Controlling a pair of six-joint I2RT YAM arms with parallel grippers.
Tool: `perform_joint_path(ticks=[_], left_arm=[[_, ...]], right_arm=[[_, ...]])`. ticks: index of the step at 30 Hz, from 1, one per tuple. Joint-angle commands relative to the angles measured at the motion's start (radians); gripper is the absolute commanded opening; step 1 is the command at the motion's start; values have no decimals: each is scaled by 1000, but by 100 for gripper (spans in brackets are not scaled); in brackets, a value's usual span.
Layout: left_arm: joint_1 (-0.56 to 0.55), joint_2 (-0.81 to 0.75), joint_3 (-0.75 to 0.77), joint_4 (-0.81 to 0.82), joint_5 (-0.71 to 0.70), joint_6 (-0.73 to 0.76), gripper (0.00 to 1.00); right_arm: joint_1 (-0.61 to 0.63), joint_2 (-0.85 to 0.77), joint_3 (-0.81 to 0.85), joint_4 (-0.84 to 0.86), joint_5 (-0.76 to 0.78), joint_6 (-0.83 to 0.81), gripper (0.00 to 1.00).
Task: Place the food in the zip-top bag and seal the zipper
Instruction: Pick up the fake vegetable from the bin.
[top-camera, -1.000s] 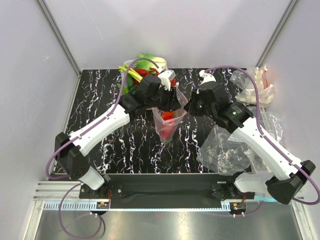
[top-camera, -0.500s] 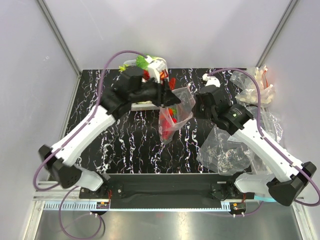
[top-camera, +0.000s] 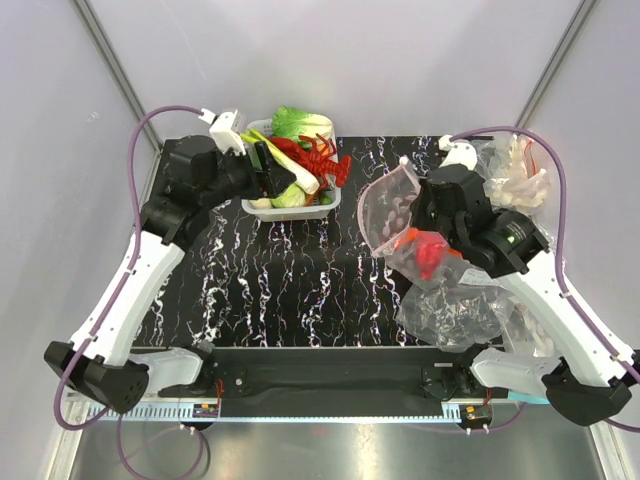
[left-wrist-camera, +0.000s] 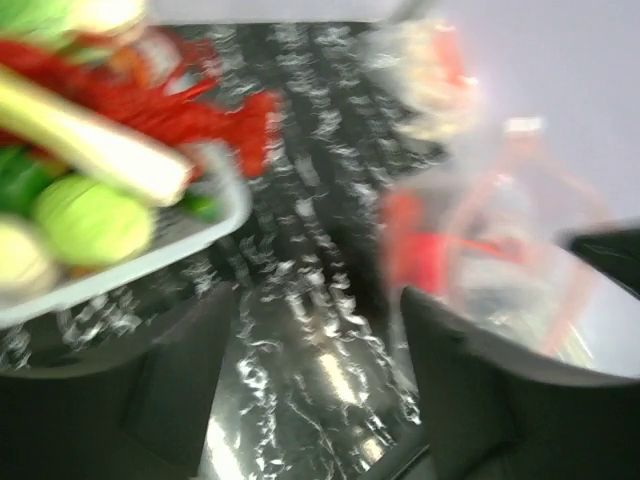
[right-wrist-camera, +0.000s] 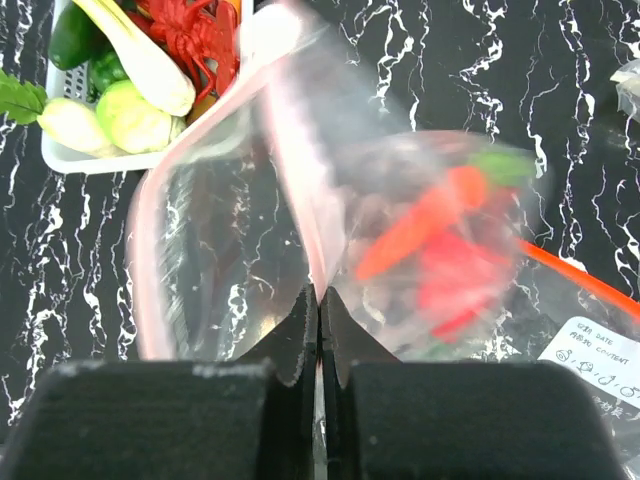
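Note:
My right gripper (top-camera: 422, 216) (right-wrist-camera: 320, 300) is shut on the mouth edge of the zip-top bag (top-camera: 388, 212) (right-wrist-camera: 230, 230), pinching its pink-red zipper (right-wrist-camera: 298, 180), and holds it up over the table's right half. The mouth gapes open. Red pepper and chili pieces (top-camera: 425, 252) (right-wrist-camera: 440, 250) lie inside. My left gripper (top-camera: 262, 180) (left-wrist-camera: 315, 300) is open and empty beside the white basket (top-camera: 290, 212) (right-wrist-camera: 70, 158) at the back. The basket holds the red lobster (top-camera: 322, 160) (right-wrist-camera: 195, 40), leek (top-camera: 285, 165) (right-wrist-camera: 150, 65), cabbage (top-camera: 300, 122) and green pieces (right-wrist-camera: 135, 118).
Plain crumpled clear bags lie at the right (top-camera: 450, 305) and in the back right corner (top-camera: 510, 180). One with a white label (right-wrist-camera: 590, 355) lies under the held bag. Grey walls enclose the black marbled table (top-camera: 280, 290).
My left gripper let go of food in the bag's mouth and swung back left to the basket. My right gripper carried the bag, with red food in it, to the right.

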Motion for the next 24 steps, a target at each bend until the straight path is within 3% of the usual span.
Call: perform_joint_path(ticks=[1,3,11,16,24], left_arm=[[69,11,-70,-18,-194,22,82],[95,33,-98,-4,-235,23,99],[239,182,-161,108,-327,16,99],[324,298,-147,169,-251,48,99],[332,430,-84,226,-127,114,96]], right_arm=[[-7,39,-4,31,-20,-22,0],[-7,59,-50,60,-38,-20,0],[-7,114,-199,201,-109,-11,0],[-7,129,-227,238,-124,-19,0],[-7,119,-244,258,-124,6,0]])
